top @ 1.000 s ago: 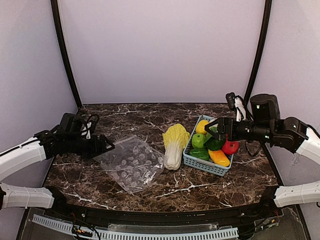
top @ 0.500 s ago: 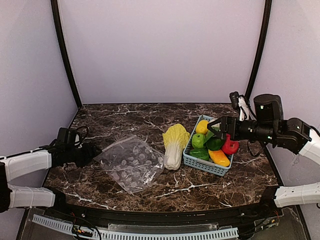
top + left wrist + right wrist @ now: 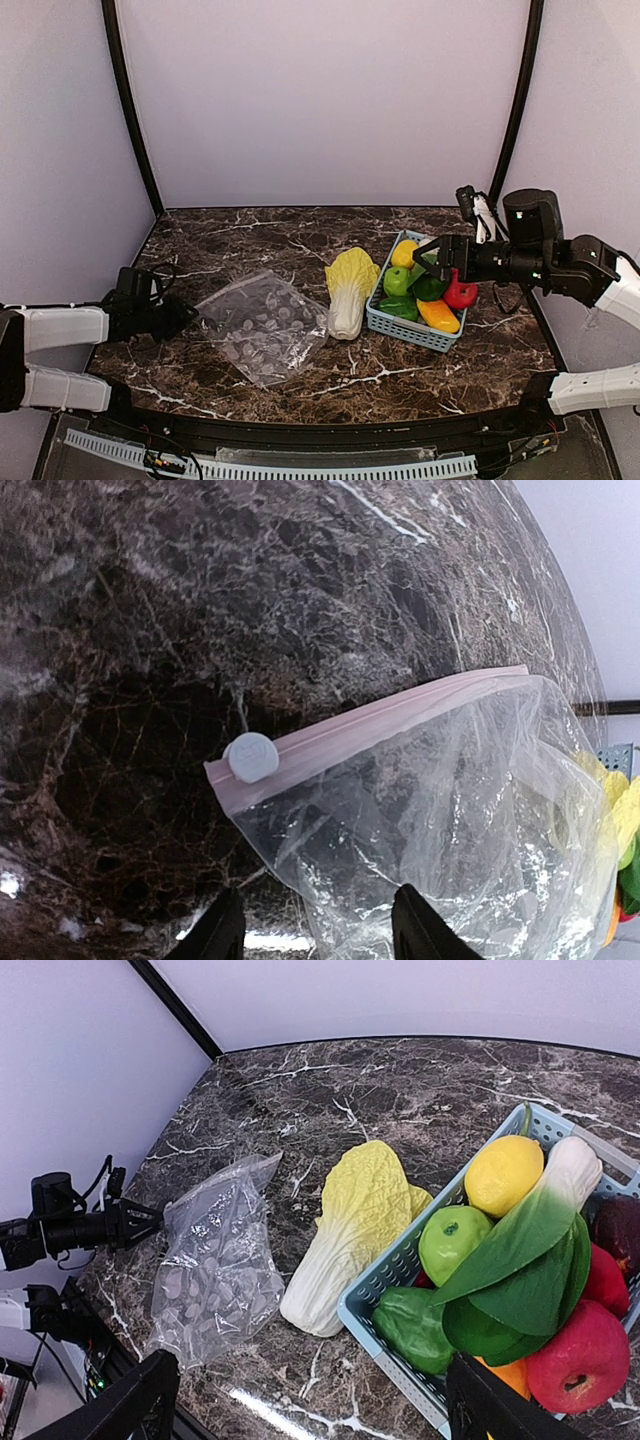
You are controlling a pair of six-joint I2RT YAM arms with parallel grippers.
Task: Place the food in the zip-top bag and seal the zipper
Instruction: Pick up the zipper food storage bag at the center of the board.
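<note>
The clear zip-top bag [image 3: 265,325] lies flat on the marble, left of the napa cabbage [image 3: 350,290]. Its pink zipper [image 3: 380,725] carries a pale slider [image 3: 251,757] at the near end. My left gripper [image 3: 320,935] sits low at the bag's left corner [image 3: 188,312], jaws apart, with loose plastic between them and nothing pinched. My right gripper [image 3: 430,262] hangs open over the basket, holding nothing. In the basket lie the lemon [image 3: 503,1173], green apple [image 3: 455,1243], orange pepper [image 3: 438,315] and red fruit [image 3: 580,1360].
The light-blue slotted basket [image 3: 400,1280] stands at the right, touching the cabbage. It also holds a green leafy vegetable [image 3: 530,1260], a dark green vegetable [image 3: 415,1325] and a dark red fruit [image 3: 620,1225]. Walls and black posts enclose the table.
My left arm has dropped to table level and drawn back left, to the bag's corner, and its jaws have narrowed. The right arm has barely moved.
</note>
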